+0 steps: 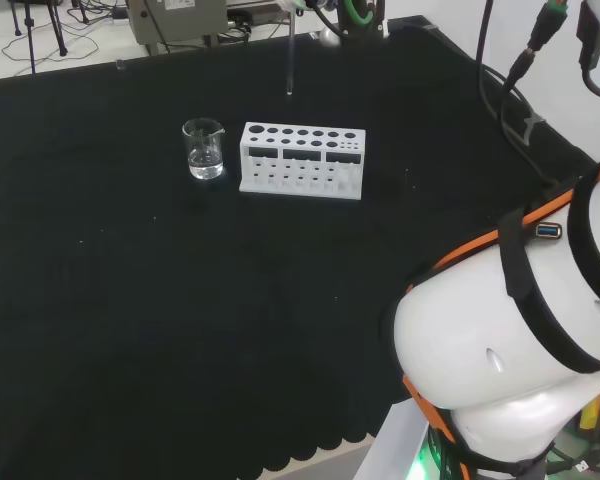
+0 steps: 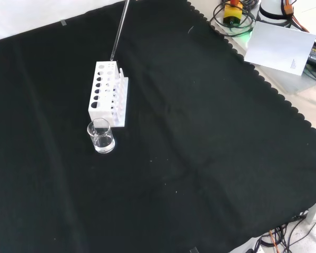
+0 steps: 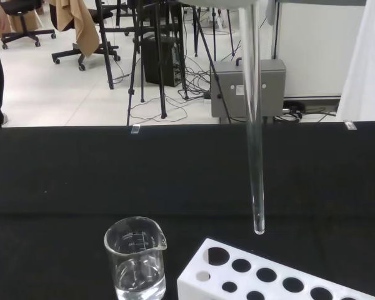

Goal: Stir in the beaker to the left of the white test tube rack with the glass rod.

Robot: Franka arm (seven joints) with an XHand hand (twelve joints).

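A black cloth with a scalloped edge covers the counter; beyond it in the wrist view lie a pale floor, tripods and a grey box. The small clear glass beaker, holding a little clear liquid, stands just left of the white plastic test tube rack in the head view. The thin clear glass rod hangs upright above the rack's far side — its rounded tip in the air. The hand's grip is closed around it.

Glass rod above rack, beaker
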